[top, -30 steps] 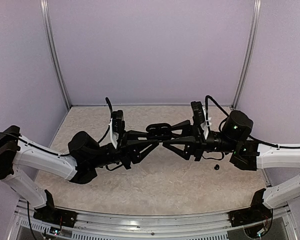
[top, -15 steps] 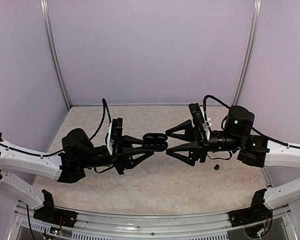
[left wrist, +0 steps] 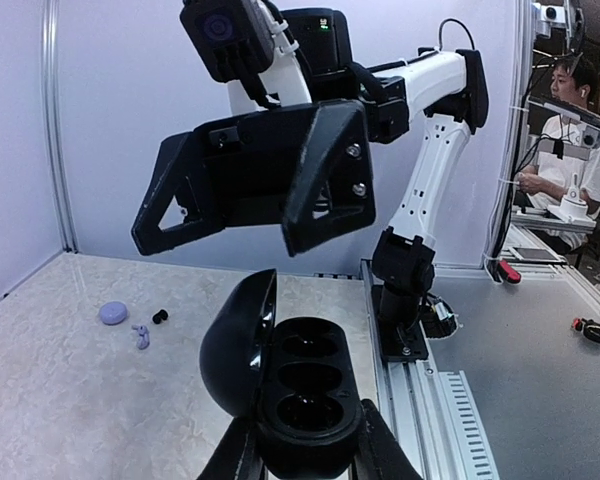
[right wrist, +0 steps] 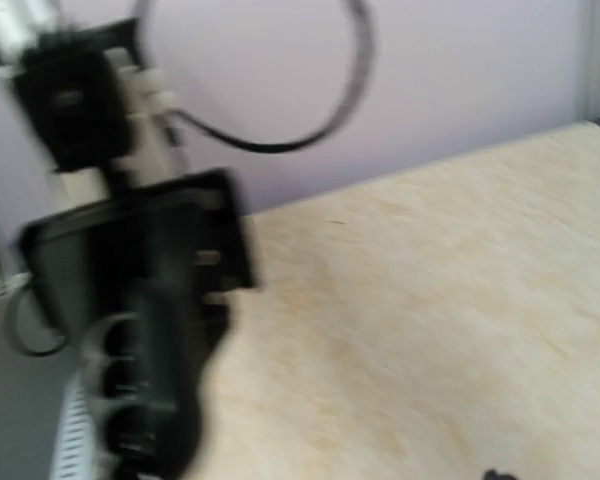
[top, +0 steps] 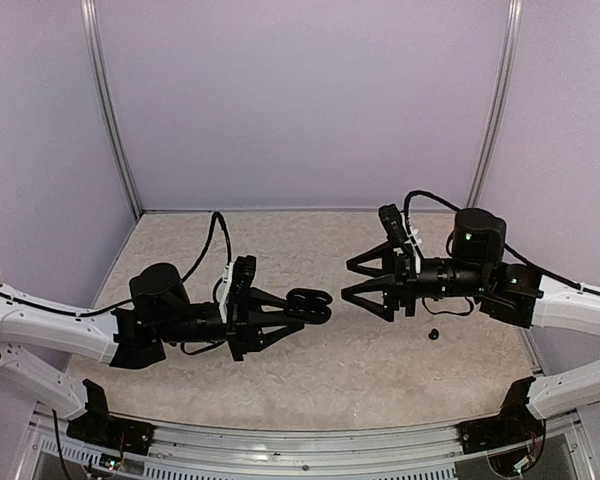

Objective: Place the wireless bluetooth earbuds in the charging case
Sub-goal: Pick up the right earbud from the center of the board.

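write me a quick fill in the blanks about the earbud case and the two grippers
The left gripper grips the black charging case, whose lid stands ___.
The right gripper, jaws open, holds ___.
The earbud on the table near the right arm is ___ in colour.
Missing words: open; nothing; black.

We see a glossy black charging case [left wrist: 305, 390], and the left pincer [top: 313, 306] and right pincer [top: 346, 279] are matt black as well. The left arm [top: 50, 325] and right arm [top: 580, 305] are white with black joints, and a green light [top: 467, 237] glows on the right one. The worktop [top: 360, 370] is beige with a fine brownish speckle. We make out a black earbud [left wrist: 160, 316], a lavender earbud [left wrist: 141, 336] and a lavender oval [left wrist: 113, 313]. The walls [top: 300, 100] are pale lilac and the posts [top: 110, 110] silver.
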You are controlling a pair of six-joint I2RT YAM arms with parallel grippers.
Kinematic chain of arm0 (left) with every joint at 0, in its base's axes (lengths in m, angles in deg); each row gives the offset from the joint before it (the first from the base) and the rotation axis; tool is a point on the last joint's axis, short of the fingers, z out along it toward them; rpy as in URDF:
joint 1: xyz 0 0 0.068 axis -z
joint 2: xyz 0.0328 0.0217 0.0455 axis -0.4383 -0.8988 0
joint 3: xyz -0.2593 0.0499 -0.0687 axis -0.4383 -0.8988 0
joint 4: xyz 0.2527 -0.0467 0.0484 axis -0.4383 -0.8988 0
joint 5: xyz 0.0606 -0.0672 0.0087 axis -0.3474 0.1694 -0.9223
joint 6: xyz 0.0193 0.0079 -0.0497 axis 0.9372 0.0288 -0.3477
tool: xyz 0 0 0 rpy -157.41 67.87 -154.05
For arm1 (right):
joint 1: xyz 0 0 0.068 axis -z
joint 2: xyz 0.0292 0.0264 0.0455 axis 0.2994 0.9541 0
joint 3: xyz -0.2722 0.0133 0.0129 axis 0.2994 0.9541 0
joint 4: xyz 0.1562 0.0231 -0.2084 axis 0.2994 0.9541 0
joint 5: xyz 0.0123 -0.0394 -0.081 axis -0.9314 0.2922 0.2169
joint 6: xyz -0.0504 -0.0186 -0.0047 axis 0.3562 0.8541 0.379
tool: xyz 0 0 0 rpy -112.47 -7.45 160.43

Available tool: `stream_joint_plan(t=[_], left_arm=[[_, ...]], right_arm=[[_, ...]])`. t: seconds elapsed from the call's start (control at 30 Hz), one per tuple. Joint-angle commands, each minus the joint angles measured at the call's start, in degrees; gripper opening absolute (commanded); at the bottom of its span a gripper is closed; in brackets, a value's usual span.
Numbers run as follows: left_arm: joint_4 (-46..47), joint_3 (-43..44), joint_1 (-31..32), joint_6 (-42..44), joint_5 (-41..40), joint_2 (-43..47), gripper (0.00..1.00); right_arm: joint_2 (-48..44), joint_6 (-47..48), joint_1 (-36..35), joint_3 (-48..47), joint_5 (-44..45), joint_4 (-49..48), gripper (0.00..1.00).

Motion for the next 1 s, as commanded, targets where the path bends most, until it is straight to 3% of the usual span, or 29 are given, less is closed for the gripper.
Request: stream_joint_plan(t=[0.0,0.2,0.4,0.7,0.97], left_arm=[[1.0,-1.8,-2.1,-3.7,2.1,0.5,0.04],[5.4,-4.4,-4.9,-6.8,4.1,0.7,0.04],[9.2,-6.5,-5.8,-8.0,4.5,-0.1,0.04],[11.1,-7.0,-6.1,-8.9,4.3,-0.8,0.04],[14.2,-7.0,-7.1,-10.1,6.0,-2.7,0.04]], right_arm=[[-4.4,-3.6,4.6,-0.1,7.2,8.3,0.78],[-6.9,-10.8,14.4,2.4,17.3,25.1,0.76],[-9.7,-21.6,22.4,9.6,21.6,29.1,0.68],[-10.5,-37.0,23.6,15.6,35.8,32.5,0.49],[-6.1,-39.2,23.8,15.8,40.7,34.1,0.35]])
